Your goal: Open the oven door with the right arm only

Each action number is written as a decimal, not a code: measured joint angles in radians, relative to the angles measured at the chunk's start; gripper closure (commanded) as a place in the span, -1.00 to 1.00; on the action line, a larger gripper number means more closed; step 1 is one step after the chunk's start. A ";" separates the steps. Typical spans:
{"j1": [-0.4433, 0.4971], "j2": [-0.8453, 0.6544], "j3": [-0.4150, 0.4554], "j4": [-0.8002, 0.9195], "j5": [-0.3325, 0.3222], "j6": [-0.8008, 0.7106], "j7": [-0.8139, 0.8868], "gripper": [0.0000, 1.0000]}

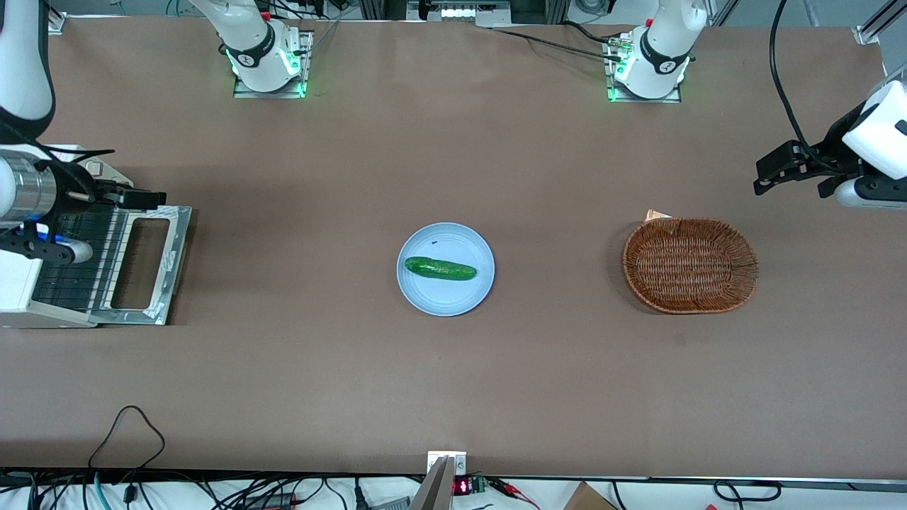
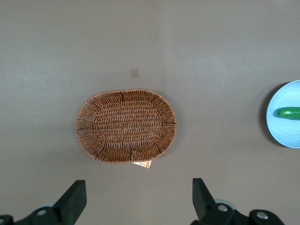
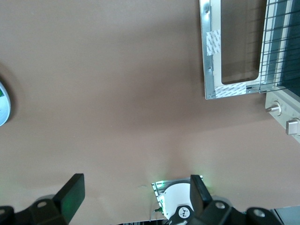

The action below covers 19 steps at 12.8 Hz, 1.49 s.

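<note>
The cream-white boxy toaster oven (image 1: 18,283) stands at the working arm's end of the brown table (image 1: 453,382). Its silver-framed glass oven door (image 1: 145,263) lies folded down flat in front of the oven, almost level with the table, exposing the wire rack (image 1: 74,262). Judged from this position, the opening step appears complete; only retreat of the arm remains.

The white jointed right arm (image 1: 21,71) with silver wrist collar hangs above the oven. Its black two-finger claw (image 3: 133,199) is spread wide and holds nothing; the wrist view shows both fingers (image 3: 70,194) well apart over bare table, clear of the door (image 3: 234,51).

Next move: lift the claw away from the door without contacting the frame or the round knobs (image 3: 274,109).

Other items: a light-blue round plate (image 1: 445,301) carrying a green cucumber (image 1: 440,268) at mid-table; an oval brown wicker basket (image 1: 689,265) toward the parked arm's end.

Markings: white tape patches (image 3: 213,42) on the door frame carry no legible text. No brand name can be read on the oven.
</note>
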 measured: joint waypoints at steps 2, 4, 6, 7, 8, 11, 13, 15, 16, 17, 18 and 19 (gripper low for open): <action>0.045 -0.032 -0.026 -0.027 0.000 0.049 0.000 -0.99; 0.112 -0.102 -0.081 -0.122 0.000 0.182 0.000 -0.99; 0.135 -0.194 -0.096 -0.253 0.000 0.347 -0.012 -0.99; 0.141 -0.240 -0.097 -0.320 -0.001 0.418 -0.041 -0.99; 0.146 -0.280 -0.098 -0.377 -0.001 0.472 -0.083 -0.99; 0.157 -0.342 -0.101 -0.456 -0.003 0.518 -0.169 -0.99; 0.171 -0.345 -0.102 -0.463 -0.005 0.519 -0.172 -0.99; 0.174 -0.345 -0.107 -0.467 -0.005 0.503 -0.172 -0.99; 0.174 -0.345 -0.114 -0.467 -0.006 0.490 -0.172 -0.99; 0.173 -0.345 -0.122 -0.467 -0.006 0.482 -0.173 -0.99; 0.173 -0.344 -0.128 -0.465 -0.006 0.470 -0.174 -0.99; 0.172 -0.343 -0.131 -0.459 -0.006 0.453 -0.175 -0.99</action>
